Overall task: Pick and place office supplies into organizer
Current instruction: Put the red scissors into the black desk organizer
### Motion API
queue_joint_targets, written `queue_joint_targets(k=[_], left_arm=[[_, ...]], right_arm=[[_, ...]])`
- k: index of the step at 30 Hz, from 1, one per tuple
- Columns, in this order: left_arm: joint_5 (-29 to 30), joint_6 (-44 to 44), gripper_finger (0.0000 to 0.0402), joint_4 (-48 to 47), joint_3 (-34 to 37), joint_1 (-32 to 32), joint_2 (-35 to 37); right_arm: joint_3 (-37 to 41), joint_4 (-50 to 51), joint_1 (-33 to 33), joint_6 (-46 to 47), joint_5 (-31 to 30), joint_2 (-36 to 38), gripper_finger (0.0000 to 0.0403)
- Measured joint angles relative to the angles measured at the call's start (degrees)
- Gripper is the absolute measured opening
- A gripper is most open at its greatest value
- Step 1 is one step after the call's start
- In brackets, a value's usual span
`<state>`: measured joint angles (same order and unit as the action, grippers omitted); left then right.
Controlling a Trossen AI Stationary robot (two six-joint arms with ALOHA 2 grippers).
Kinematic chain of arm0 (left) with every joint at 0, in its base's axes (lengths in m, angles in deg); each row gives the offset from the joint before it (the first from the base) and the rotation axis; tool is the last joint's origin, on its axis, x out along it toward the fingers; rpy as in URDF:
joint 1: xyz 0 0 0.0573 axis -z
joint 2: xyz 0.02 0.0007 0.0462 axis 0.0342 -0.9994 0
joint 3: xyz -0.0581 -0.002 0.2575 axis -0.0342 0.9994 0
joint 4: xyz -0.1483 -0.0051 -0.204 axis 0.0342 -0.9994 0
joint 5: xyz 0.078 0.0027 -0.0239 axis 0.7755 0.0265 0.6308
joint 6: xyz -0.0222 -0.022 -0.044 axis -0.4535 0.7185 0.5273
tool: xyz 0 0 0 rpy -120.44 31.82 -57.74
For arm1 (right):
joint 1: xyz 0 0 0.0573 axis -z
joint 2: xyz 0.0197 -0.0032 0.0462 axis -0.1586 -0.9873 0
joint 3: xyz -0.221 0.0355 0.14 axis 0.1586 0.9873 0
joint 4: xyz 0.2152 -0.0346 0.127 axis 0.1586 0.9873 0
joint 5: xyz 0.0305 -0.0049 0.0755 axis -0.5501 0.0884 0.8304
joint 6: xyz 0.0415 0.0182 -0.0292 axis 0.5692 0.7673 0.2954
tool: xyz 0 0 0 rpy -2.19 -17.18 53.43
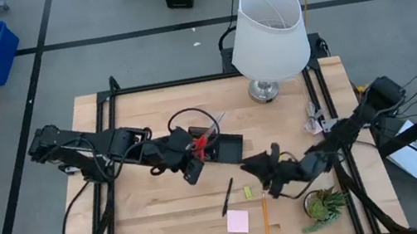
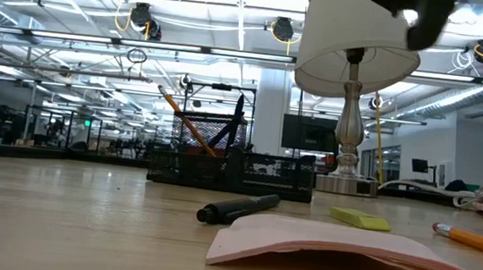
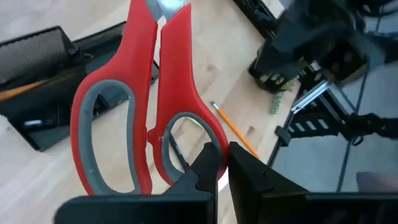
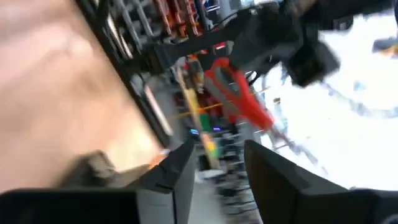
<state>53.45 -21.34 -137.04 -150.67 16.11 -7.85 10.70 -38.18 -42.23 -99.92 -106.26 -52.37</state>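
Observation:
The red-handled scissors point(image 1: 204, 140) are in my left gripper point(image 1: 190, 152), which is shut on them above the black organizer point(image 1: 228, 146). In the left wrist view the scissors point(image 3: 149, 99) fill the frame, with the organizer point(image 3: 43, 81) below them holding an orange pencil. My right gripper point(image 1: 255, 166) is open near the organizer's right end and touches nothing; its wrist view point(image 4: 214, 163) looks toward the scissors point(image 4: 239, 96). On the table lie a black pen point(image 1: 228, 196), a yellow-green eraser point(image 1: 247, 191), a pink sticky pad point(image 1: 237, 221) and an orange pencil point(image 1: 265, 219). My left gripper pinches the outer rim of one handle loop point(image 3: 211, 138) between its two fingers point(image 3: 205, 171), near the loop's end. The scissors are lifted clear above the organizer, and their closed blades point away from the gripper.
A white-shaded lamp point(image 1: 266, 28) stands at the far edge behind the organizer. A small green plant point(image 1: 323, 204) sits near the right front corner beside the right arm. In the low view the pen point(image 2: 238, 208), pad point(image 2: 329, 243) and eraser point(image 2: 358, 219) lie in front of the organizer point(image 2: 229, 165).

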Motion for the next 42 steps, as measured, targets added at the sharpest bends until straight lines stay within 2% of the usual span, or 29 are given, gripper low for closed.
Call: queue_joint_targets(k=[4,6,10,14,20,26,31,36,42], left_arm=[[-0.73,2.10,0.0014,0.01,0.00,0.05,0.00],[-0.74,2.70,0.0026,0.01,0.00,0.44,0.00],[-0.97,3.15,0.0044,-0.10,0.00,0.72,-0.52],[-0.87,2.91,0.0028,0.08,0.06,1.13,-0.52],[-0.24,2.26,0.0013,0.10,0.04,1.27,-0.52],[-0.60,2.72,0.0037,0.42,0.00,1.69,-1.34],[-0.78,1.66,0.0016,1.27,-0.09,2.31,-2.83],[-0.80,-0.04,0.0013,0.90,0.04,2.36,-3.45],[-2.60,0.65,0.0034,1.86,0.04,2.34,-3.52]], right_arm=[[-5.82,-0.56,0.73,-14.69,-1.01,-3.66,0.0144],[-8.06,0.47,1.35,-20.75,-1.36,-5.23,0.0145],[-11.92,0.58,3.40,-28.47,-1.17,-8.41,0.0144],[-14.45,-0.06,5.93,-35.77,-1.03,-11.18,0.0145],[-15.74,-1.48,7.61,-36.67,4.54,-12.82,0.0143],[-17.05,-2.02,7.61,-40.06,5.04,-12.77,0.0150],[-19.16,2.27,8.67,-40.43,9.60,-12.79,0.0159],[-20.11,5.52,10.02,-37.65,9.52,-13.06,0.0166],[-20.11,6.21,12.16,-37.73,9.61,-13.48,0.0165]])
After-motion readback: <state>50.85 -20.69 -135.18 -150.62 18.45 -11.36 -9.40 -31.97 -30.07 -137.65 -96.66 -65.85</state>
